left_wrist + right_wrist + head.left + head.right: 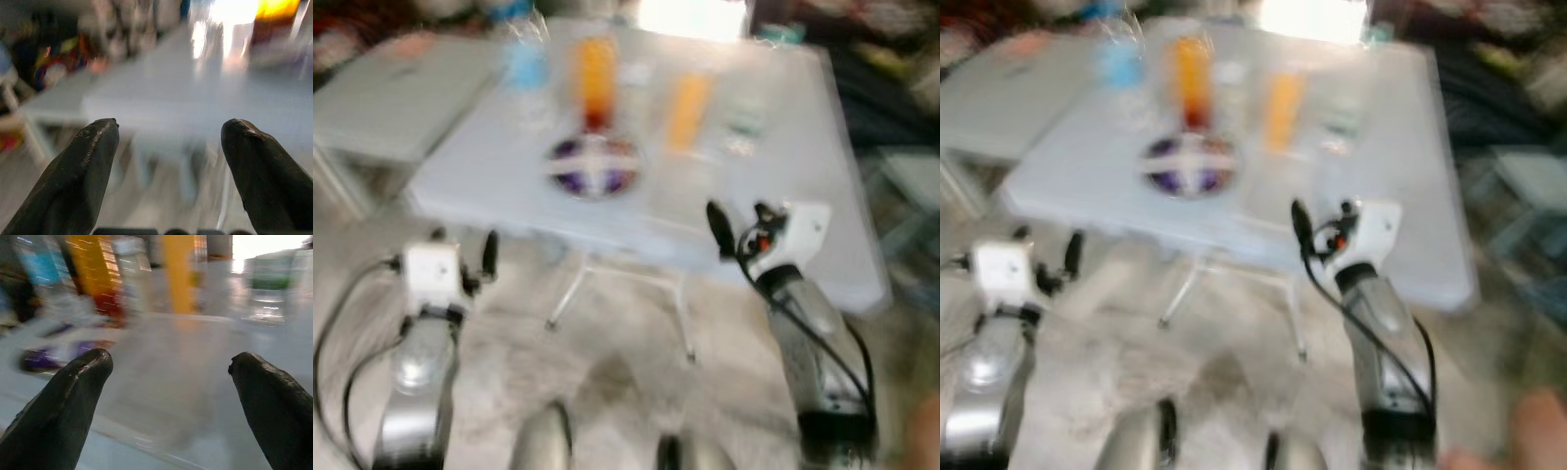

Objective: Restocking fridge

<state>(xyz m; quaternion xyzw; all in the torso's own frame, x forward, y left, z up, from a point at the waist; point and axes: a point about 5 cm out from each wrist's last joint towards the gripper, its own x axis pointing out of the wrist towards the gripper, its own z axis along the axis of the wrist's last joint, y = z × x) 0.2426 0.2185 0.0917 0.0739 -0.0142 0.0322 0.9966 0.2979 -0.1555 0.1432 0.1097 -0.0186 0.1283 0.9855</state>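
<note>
The picture is blurred. On a white folding table (773, 196) stand an orange-and-red juice bottle (595, 78), a plain orange bottle (688, 110), a blue-labelled water bottle (524, 64) and a round purple-patterned dish (594, 164). My right gripper (741, 223) is open at the table's front edge, right of the dish, with nothing between its fingers. In the right wrist view the bottles (178, 274) stand beyond the open fingers (68, 396), and a clear green-labelled container (269, 289) stands off to one side. My left gripper (465, 245) is open and empty, below the table's front left corner.
A second pale table (391, 98) adjoins on the left. Thin metal legs (570, 289) run under the main table. Dark clutter lines the back, and a pale stool-like shape (911, 186) stands at the right. Grey floor lies below, with my feet (543, 441) at the bottom.
</note>
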